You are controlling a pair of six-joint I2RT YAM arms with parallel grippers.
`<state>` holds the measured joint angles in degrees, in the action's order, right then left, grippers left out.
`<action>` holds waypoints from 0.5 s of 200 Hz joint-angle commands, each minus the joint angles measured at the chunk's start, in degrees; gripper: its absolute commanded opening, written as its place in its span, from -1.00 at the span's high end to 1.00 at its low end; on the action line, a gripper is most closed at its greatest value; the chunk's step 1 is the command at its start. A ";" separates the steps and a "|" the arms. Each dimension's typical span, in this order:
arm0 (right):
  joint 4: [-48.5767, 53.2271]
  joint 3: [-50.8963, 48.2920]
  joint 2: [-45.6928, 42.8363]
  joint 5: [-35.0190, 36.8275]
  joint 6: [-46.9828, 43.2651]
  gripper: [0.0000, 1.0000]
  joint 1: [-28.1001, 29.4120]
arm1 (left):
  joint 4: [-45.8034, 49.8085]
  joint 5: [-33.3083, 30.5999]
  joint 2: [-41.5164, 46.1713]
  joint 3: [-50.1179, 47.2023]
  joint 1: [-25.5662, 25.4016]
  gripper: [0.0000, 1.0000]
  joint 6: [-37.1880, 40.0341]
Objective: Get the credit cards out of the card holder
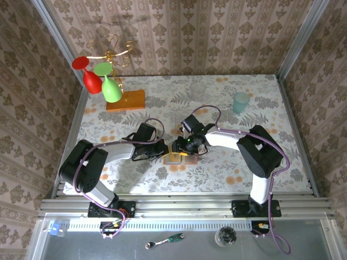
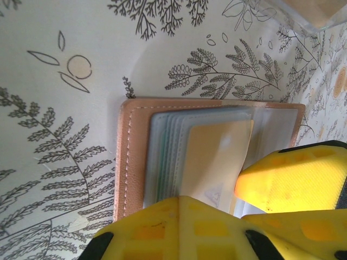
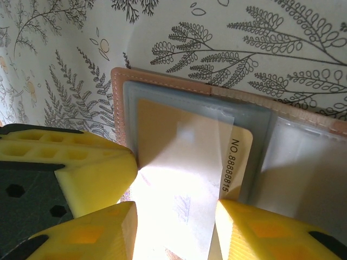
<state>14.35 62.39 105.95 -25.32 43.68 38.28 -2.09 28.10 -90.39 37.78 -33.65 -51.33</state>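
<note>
The card holder (image 1: 174, 158) lies open on the fern-print cloth, showing a brown leather rim (image 2: 133, 151) and grey-blue pockets. An orange-tan credit card (image 3: 162, 124) with a printed number sticks partly out of a pocket and also shows in the left wrist view (image 2: 217, 157). My left gripper (image 2: 179, 197) is shut, its tip pressed down on the holder's pockets (image 1: 167, 149). My right gripper (image 3: 176, 227) hovers over the card with its jaws apart, one finger toward each long side (image 1: 187, 146). Edges of other cards sit stacked in the pockets.
An orange wooden slab (image 1: 126, 100) with a gold stand and red and green glasses stands at the back left. A clear cup (image 1: 198, 86) and a teal cup (image 1: 241, 102) stand at the back. A clear box corner (image 2: 314, 13) lies just beyond the holder.
</note>
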 commanded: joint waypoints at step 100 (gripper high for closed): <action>5.11 -0.96 -4.07 4.28 -2.35 0.11 -0.49 | 1.80 0.29 0.29 0.65 -0.19 1.00 0.63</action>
<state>17.06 62.26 104.51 -22.59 42.17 38.13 -2.04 28.10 -90.39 37.78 -33.67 -51.35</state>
